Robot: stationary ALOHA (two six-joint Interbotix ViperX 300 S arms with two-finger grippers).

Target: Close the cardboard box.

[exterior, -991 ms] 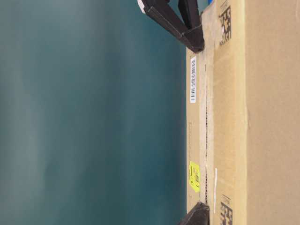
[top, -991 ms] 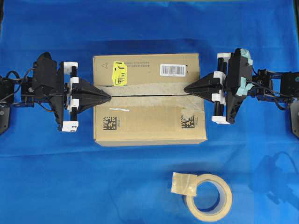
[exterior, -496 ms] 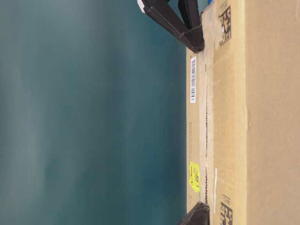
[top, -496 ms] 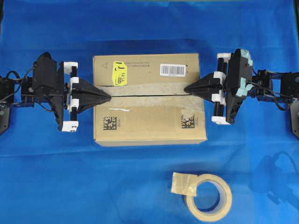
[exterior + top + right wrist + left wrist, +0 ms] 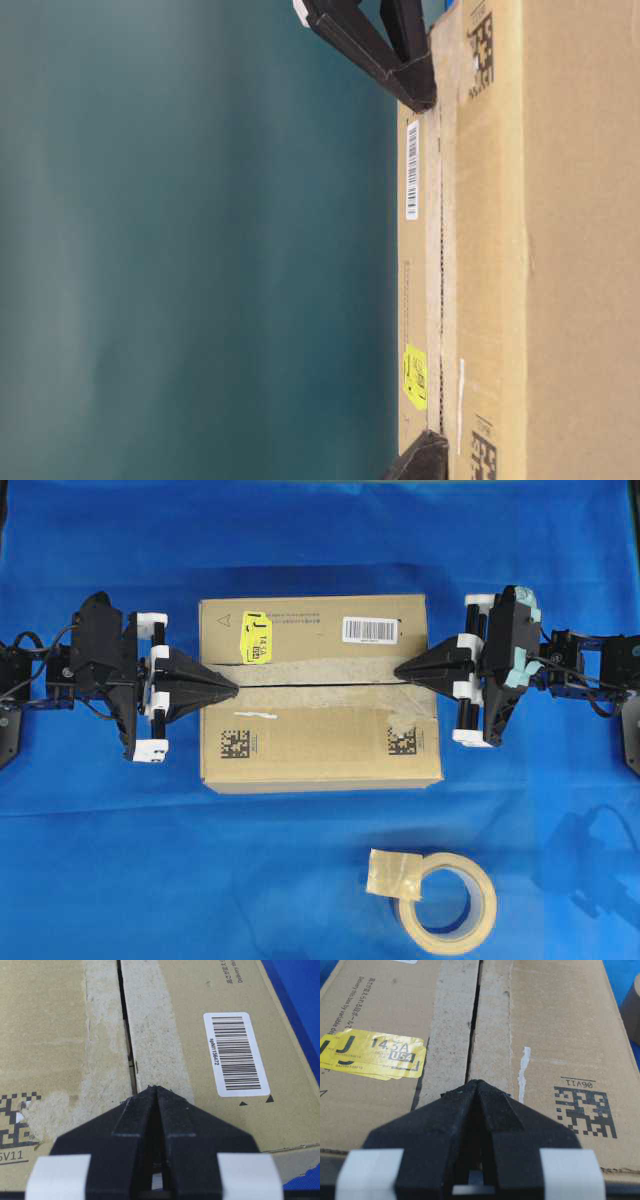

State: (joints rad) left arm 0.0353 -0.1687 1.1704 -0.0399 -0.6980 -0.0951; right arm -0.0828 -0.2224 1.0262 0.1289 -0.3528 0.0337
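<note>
The cardboard box [image 5: 320, 742] lies in the middle of the blue cloth with its two long flaps down, meeting along a narrow dark seam edged by pale tape residue. A yellow sticker [image 5: 257, 638] and a barcode label [image 5: 370, 629] sit on the far flap. My left gripper [image 5: 233, 690] is shut, its tip resting on the seam at the box's left end [image 5: 477, 1082]. My right gripper [image 5: 399, 669] is slightly open, tip on the seam at the right end [image 5: 156, 1089]. Neither holds anything. The table-level view shows the box top [image 5: 425, 300] flat with both tips on it.
A roll of beige tape [image 5: 447, 903] with a loose piece stuck on it lies on the cloth in front of the box, right of centre. Blue cloth [image 5: 150, 880] covers the whole table around the box.
</note>
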